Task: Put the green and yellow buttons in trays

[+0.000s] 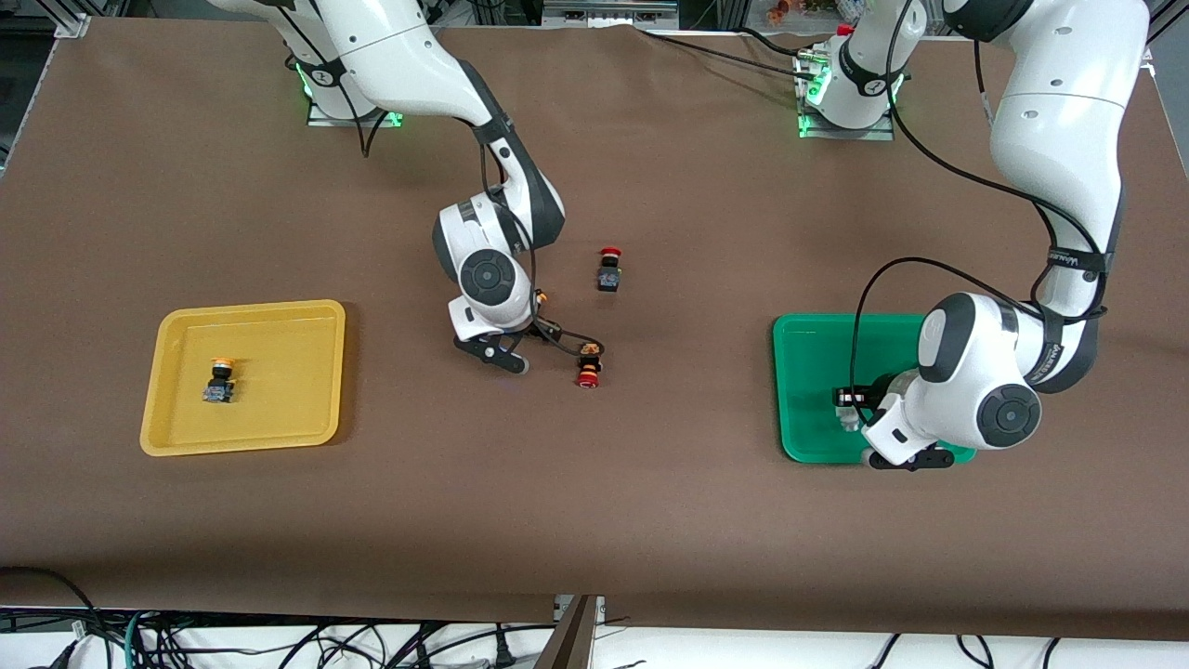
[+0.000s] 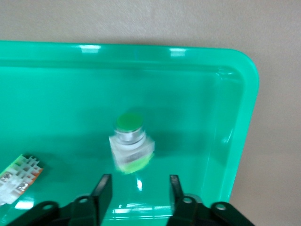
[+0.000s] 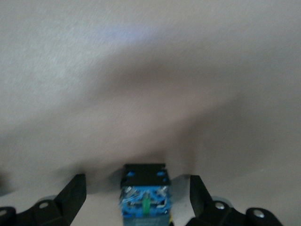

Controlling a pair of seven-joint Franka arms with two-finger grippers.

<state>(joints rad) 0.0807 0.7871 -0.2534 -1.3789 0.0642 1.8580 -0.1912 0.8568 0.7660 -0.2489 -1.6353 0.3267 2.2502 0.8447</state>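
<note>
My left gripper (image 2: 139, 188) is open over the green tray (image 2: 56, 84), at the part of it nearer the front camera (image 1: 850, 404). A green button (image 2: 129, 146) stands tilted in the tray just ahead of the fingertips, touching neither. A second white-bodied button (image 2: 19, 179) lies on its side in the same tray. My right gripper (image 3: 136, 188) is open, low over the table's middle (image 1: 539, 311), with a yellow button's black-blue body (image 3: 145, 193) between its fingers, which do not touch it. Another yellow button (image 1: 219, 379) sits in the yellow tray (image 1: 279, 400).
A red-capped button with a black body (image 1: 608, 269) lies on its side on the brown table near the middle. A red-capped button with an orange-black body (image 1: 588, 364) lies close to my right gripper, nearer the front camera. The green tray's bare part (image 1: 808, 353) faces the table's middle.
</note>
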